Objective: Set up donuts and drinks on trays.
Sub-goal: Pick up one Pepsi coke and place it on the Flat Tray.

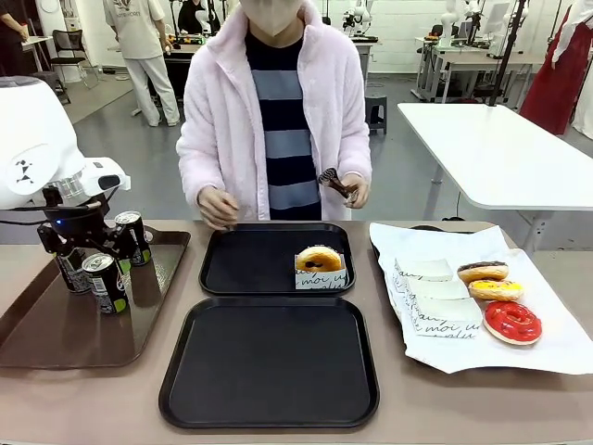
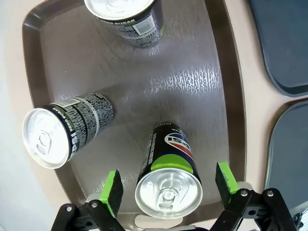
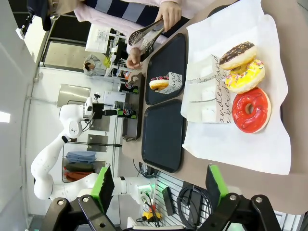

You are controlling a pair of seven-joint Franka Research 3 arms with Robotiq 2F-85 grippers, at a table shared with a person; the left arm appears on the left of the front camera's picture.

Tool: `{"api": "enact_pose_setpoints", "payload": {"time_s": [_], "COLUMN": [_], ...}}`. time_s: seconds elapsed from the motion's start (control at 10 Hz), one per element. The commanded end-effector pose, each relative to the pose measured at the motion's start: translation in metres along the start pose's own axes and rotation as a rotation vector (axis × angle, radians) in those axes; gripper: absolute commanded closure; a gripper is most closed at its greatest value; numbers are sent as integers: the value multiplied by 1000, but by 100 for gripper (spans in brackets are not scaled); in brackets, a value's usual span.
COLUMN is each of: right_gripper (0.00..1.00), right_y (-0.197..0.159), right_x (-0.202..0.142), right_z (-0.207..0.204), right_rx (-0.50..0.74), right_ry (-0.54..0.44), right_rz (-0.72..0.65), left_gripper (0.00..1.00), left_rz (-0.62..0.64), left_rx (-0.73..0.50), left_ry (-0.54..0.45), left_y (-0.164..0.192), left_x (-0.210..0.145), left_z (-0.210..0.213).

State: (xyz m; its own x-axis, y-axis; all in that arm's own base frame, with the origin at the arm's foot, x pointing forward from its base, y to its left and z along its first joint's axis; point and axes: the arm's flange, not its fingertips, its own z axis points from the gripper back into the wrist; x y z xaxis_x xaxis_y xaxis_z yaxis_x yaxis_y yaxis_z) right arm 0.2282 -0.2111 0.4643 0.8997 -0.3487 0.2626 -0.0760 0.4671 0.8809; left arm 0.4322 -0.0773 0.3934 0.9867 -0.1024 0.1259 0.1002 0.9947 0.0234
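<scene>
Three black drink cans stand on a brown tray (image 1: 56,343) at the left. My left gripper (image 1: 88,248) hangs just over them. In the left wrist view the left gripper (image 2: 168,185) is open, with one can (image 2: 168,159) between its green pads and a gap on each side. The other two cans (image 2: 67,130) (image 2: 127,17) stand farther along. Two black trays lie mid-table. The far tray (image 1: 246,264) holds one sleeved donut (image 1: 319,260), and the near tray (image 1: 269,362) is bare. My right gripper (image 3: 159,183) is open, high above the table.
White paper (image 1: 547,352) at the right carries chocolate (image 1: 483,271), yellow (image 1: 495,289) and red (image 1: 512,322) donuts beside paper sleeves (image 1: 435,297). A person stands at the far edge holding tongs (image 1: 335,184), with the other hand (image 1: 218,206) near the far tray's rim.
</scene>
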Motion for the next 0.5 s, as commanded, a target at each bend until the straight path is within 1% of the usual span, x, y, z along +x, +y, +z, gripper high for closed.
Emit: {"api": "enact_pose_setpoints", "payload": {"time_s": [0.0,0.1,0.2,0.3,0.4], "right_gripper": [0,0,0,0,0], "right_y": [0,0,0,0,0], "right_x": [2,2,2,2,2], "right_z": [-2,-2,-2,-2,-2], "right_rx": [19,19,19,19,19], "right_ry": [-3,-3,-3,-3,-3], "right_rz": [7,7,7,7,7], "left_gripper": [0,0,45,53,99], "left_rz": [37,31,39,46,47], "left_rx": [6,-9,-6,-6,-9], "left_ry": [10,2,15,15,12], "left_y": [-4,-3,-4,-3,-2], "left_x": [4,4,4,4,5], "left_z": [-9,-11,-10,-9,-8]}}
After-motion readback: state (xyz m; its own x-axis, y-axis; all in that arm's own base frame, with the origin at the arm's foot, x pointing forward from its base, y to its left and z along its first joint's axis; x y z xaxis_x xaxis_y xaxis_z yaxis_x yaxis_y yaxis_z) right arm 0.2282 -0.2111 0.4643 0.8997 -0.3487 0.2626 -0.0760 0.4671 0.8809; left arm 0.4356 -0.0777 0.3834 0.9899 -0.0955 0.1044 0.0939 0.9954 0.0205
